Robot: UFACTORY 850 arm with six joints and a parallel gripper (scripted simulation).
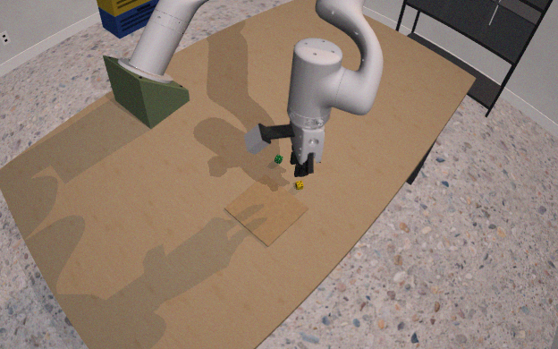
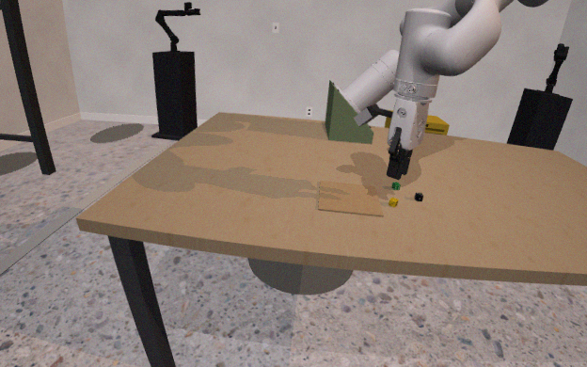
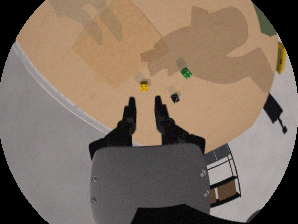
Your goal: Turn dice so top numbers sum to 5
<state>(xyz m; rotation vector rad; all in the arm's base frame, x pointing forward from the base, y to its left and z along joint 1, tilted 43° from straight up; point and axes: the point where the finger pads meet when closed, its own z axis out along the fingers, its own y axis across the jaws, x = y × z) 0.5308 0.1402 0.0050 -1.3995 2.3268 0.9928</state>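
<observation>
A thin wooden mat (image 1: 268, 225) (image 2: 349, 205) (image 3: 114, 70) lies flat on the table, no die on it. A yellow die (image 1: 300, 184) (image 2: 393, 202) (image 3: 144, 87) lies on the table just off one mat edge. A green die (image 1: 278, 159) (image 2: 396, 186) (image 3: 186, 73) and a black die (image 2: 419, 197) (image 3: 175, 98) lie farther off; the gripper hides the black one in the top view. Yellow and green show several pips each in the wrist view; exact top numbers are too small to tell. My gripper (image 1: 302, 174) (image 2: 395, 176) (image 3: 145, 103) is partly open, empty, above the dice.
The green arm base (image 1: 148, 100) (image 2: 346, 123) stands at the table's far side from the exterior view. A black shelf (image 1: 466, 31) stands beyond the table in the top view. Arm shadows fall across the table (image 1: 350, 215) and part of the mat.
</observation>
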